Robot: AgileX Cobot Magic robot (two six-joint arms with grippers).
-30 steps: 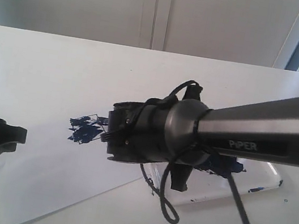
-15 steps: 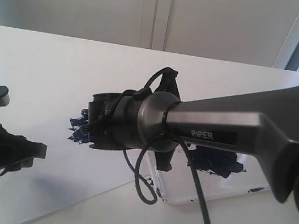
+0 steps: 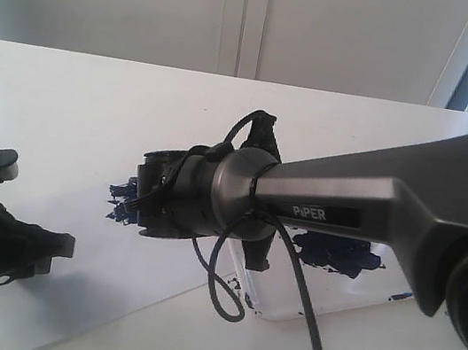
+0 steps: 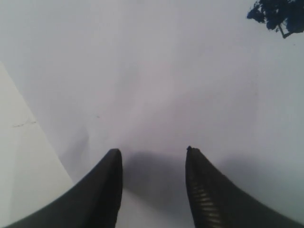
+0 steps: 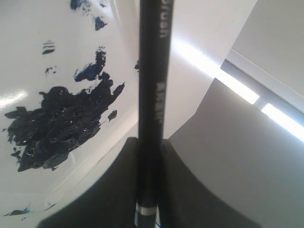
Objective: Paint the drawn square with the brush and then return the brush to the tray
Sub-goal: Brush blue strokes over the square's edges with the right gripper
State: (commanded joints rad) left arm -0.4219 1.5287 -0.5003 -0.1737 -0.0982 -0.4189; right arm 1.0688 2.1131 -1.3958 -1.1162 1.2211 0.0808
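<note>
The black brush (image 5: 151,71) stands straight up between my right gripper's (image 5: 151,142) jaws, which are shut on its handle; its tip is out of view. Behind it lies the glossy white tray (image 5: 28,61) with its dark blue paint puddle (image 5: 57,123). In the exterior view the right gripper (image 3: 156,200) hangs just right of the drawn square (image 3: 122,201), a ragged dark-blue blotch, and hides part of it. The tray (image 3: 357,296) sits behind the arm. My left gripper (image 3: 65,246) is open and empty low over the paper, the blotch (image 4: 280,14) well ahead of it.
The white paper sheet (image 3: 107,289) lies slanted on the white table (image 3: 68,93); its edge (image 4: 28,123) runs beside my left fingers (image 4: 107,190). The right arm's grey link (image 3: 372,207) and a hanging cable (image 3: 223,294) cross the middle above the tray.
My right arm has swung left and away from the tray with the brush, ending by the blue blotch. The left gripper has come in from the left over the paper.
</note>
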